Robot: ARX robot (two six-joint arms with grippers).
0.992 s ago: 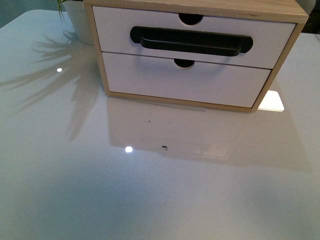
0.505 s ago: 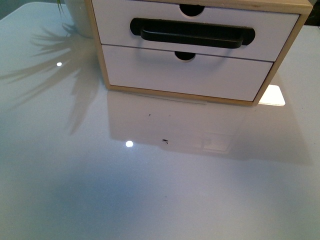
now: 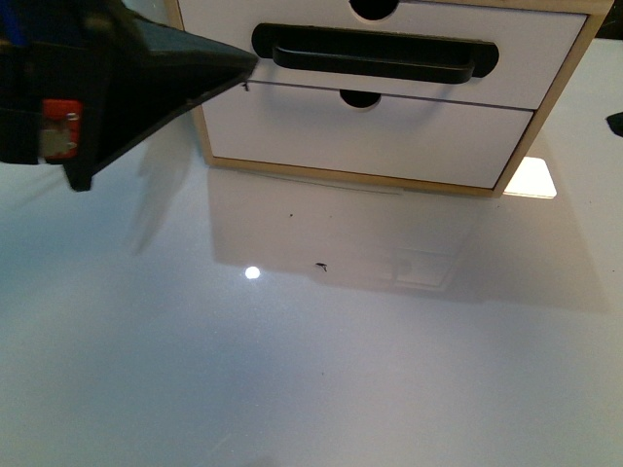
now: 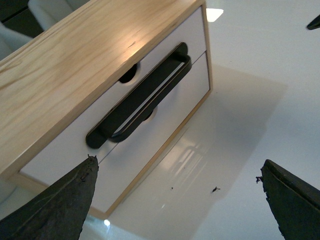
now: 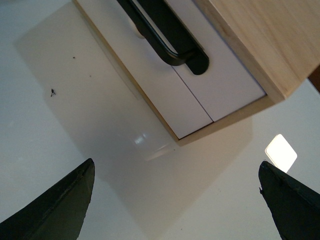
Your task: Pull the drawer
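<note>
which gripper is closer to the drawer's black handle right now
Left. The left gripper is just beside the left end of the handle; the right gripper is off past the right side of the cabinet.

My left claw (image 3: 219, 68) is a blurred dark wedge in the front view, hiding the left side of the cabinet (image 3: 544, 92) and the left end of the drawer (image 3: 526, 68), whose notch (image 3: 374, 8) the top edge cuts off. The specks (image 3: 320, 266) on the surface (image 3: 311, 389) are too small to identify.
</note>
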